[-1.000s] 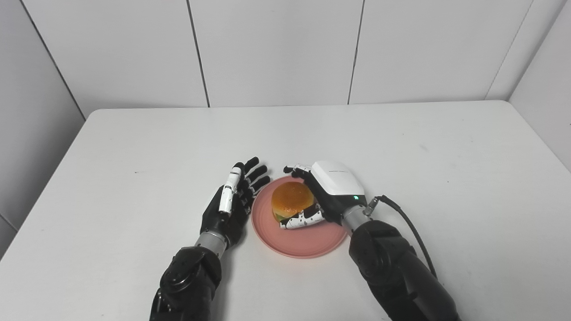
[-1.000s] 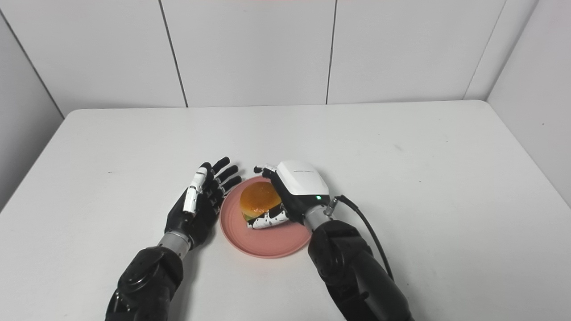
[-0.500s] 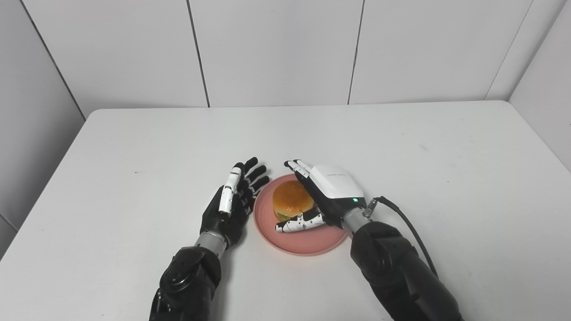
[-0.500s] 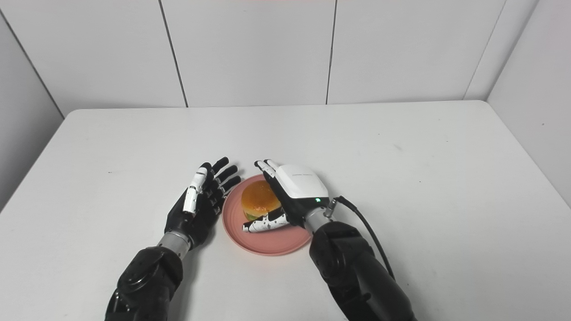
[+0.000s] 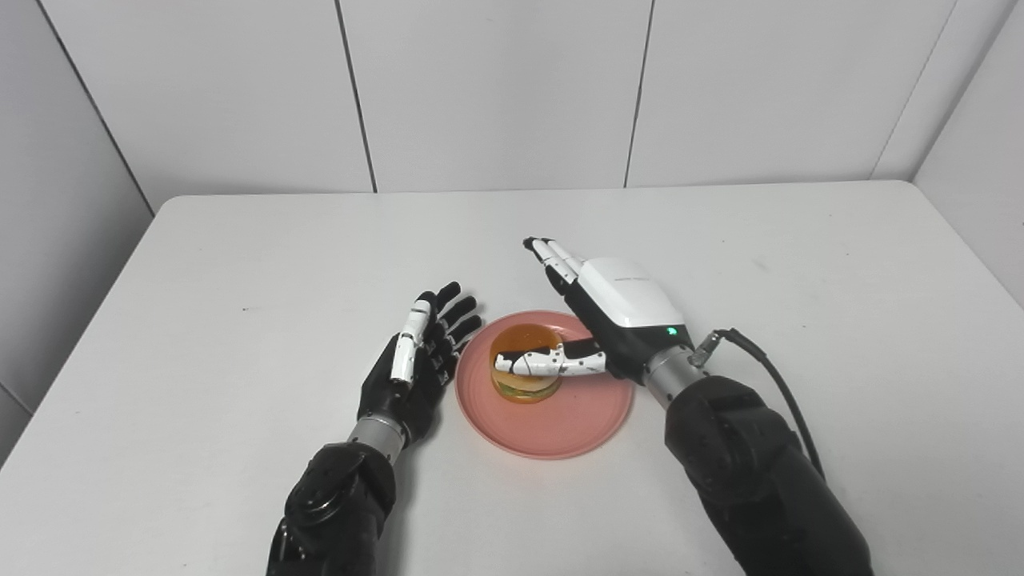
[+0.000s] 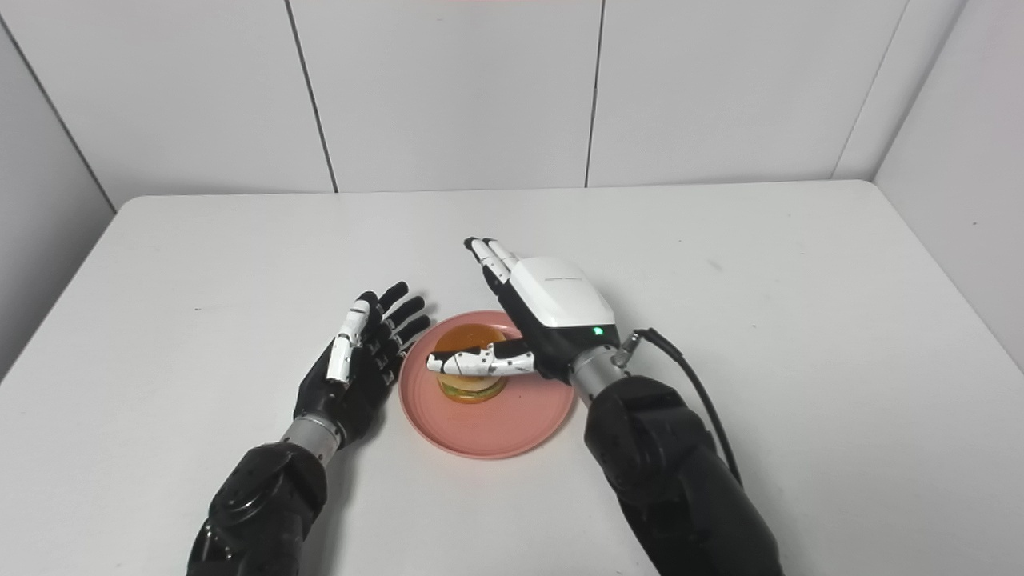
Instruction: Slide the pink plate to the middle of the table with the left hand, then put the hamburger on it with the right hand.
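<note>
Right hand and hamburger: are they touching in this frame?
Cannot tell. In both eye views the right hand is open, but its thumb crosses in front of the hamburger, hiding any gap.

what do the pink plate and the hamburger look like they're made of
The pink plate looks like matte plastic: even colour, soft sheen, thin raised rim. The hamburger seems a toy, probably glossy plastic or rubber, given its shiny, translucent orange bun; I cannot be sure.

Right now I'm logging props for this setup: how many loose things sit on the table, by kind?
Pink plate: 1
Hamburger: 1
Total: 2
</note>
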`<action>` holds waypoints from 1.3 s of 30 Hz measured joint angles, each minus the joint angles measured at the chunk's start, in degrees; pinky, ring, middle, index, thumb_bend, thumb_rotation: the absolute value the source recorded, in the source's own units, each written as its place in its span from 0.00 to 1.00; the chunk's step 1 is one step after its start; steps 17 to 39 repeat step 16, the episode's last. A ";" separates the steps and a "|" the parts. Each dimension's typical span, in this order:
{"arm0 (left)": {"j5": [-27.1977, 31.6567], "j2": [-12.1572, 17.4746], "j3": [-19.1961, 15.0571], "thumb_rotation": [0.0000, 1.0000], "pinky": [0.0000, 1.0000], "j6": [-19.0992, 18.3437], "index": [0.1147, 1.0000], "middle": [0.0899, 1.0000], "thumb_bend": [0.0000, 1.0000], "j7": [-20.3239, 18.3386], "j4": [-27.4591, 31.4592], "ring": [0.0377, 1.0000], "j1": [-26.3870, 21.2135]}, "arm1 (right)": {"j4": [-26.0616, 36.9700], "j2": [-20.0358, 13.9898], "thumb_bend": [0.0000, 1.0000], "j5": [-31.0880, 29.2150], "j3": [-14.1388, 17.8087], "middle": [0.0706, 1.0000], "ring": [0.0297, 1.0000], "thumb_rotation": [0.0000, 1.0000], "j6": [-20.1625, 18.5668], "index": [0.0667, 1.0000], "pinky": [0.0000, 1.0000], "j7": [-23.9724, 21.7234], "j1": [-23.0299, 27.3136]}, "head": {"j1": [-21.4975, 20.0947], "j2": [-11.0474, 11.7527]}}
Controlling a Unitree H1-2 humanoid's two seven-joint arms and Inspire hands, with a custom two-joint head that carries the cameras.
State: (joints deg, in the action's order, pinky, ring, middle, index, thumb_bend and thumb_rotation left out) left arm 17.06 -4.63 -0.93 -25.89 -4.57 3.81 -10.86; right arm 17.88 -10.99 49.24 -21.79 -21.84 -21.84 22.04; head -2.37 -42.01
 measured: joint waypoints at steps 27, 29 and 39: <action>-15.14 3.28 4.47 1.00 0.98 19.01 0.96 0.98 0.36 1.95 2.89 0.98 6.08 | -6.86 8.18 0.63 -23.78 14.53 0.99 0.97 1.00 16.32 1.00 0.91 22.32 -15.31 | -0.35 0.44; -15.14 3.28 4.47 1.00 0.98 19.01 0.96 0.98 0.36 1.95 2.89 0.98 6.08 | -6.86 8.18 0.63 -23.78 14.53 0.99 0.97 1.00 16.32 1.00 0.91 22.32 -15.31 | -0.35 0.44; -15.14 3.28 4.47 1.00 0.98 19.01 0.96 0.98 0.36 1.95 2.89 0.98 6.08 | -6.86 8.18 0.63 -23.78 14.53 0.99 0.97 1.00 16.32 1.00 0.91 22.32 -15.31 | -0.35 0.44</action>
